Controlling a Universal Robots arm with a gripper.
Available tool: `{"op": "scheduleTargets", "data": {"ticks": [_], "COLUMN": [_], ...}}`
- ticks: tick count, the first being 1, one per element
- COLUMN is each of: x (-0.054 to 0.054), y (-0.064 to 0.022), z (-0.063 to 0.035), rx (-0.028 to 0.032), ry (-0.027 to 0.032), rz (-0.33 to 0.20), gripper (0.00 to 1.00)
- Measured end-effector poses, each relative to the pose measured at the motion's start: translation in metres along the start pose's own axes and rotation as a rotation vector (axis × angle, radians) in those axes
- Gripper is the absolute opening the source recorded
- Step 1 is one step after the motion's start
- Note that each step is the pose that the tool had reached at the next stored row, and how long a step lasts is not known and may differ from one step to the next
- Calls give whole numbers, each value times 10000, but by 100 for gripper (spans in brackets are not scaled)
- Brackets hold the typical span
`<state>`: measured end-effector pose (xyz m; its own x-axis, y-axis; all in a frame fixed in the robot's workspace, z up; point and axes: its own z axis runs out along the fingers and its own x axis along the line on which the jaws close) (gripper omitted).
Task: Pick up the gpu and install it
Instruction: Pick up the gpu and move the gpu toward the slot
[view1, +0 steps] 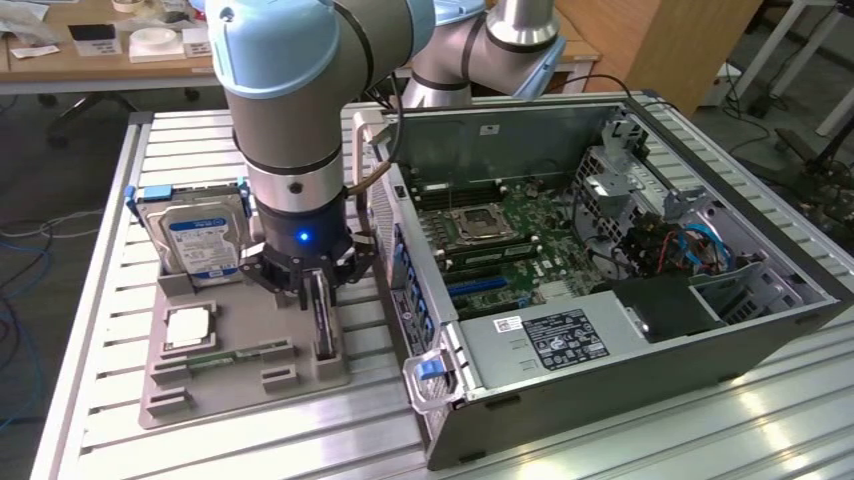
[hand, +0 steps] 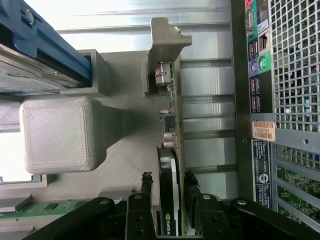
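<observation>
gpu (hand: 168, 210) upright in tray (view1: 227, 392), pincer (hand: 168, 182) around it

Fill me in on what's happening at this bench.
A Universal Robots arm holds its pincer low over the grey plastic parts tray, beside the open black desktop computer case. The pincer is part open around the thin dark graphics card with a silver metal bracket, which stands on edge in its slot on the tray. The card has not yet been lifted out or brought to the case.
</observation>
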<state>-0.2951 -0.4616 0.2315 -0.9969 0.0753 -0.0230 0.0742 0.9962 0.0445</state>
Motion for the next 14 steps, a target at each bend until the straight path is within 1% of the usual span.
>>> {"op": "scheduleTargets", "data": {"ticks": [14], "x": [-7], "y": [1], "z": [0], "rx": [0], "ry": [0], "rz": [0], "gripper": [39]}}
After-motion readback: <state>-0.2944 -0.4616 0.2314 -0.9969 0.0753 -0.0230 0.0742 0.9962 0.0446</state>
